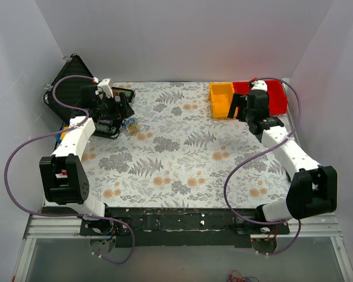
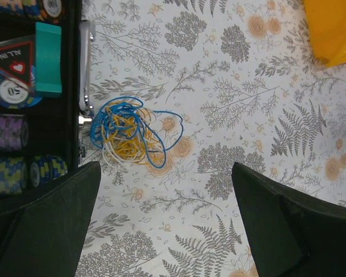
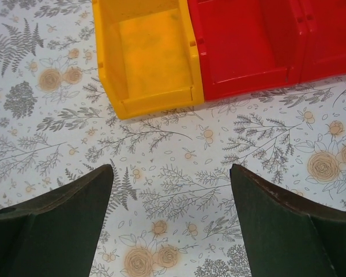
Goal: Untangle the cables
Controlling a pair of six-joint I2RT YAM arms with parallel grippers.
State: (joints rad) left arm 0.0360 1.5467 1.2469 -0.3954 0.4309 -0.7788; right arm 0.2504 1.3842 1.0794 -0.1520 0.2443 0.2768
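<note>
The cables (image 2: 127,133) lie in one tangled heap of blue, yellow and white wire on the floral cloth, close to the edge of a black case. From above, the cables (image 1: 134,126) show as a small knot just right of my left gripper (image 1: 113,111). In the left wrist view my left gripper (image 2: 164,173) hangs open above bare cloth, the heap just ahead of its fingertips and towards the left one. My right gripper (image 3: 170,173) is open too, over cloth near two bins, holding nothing. It sits at the far right (image 1: 245,108) in the top view.
A black case (image 2: 29,115) with poker chips and a teal block lies left of the heap. A yellow bin (image 3: 147,52) and a red bin (image 3: 248,40) stand at the back right. Purple arm cords (image 1: 23,158) loop beside both arms.
</note>
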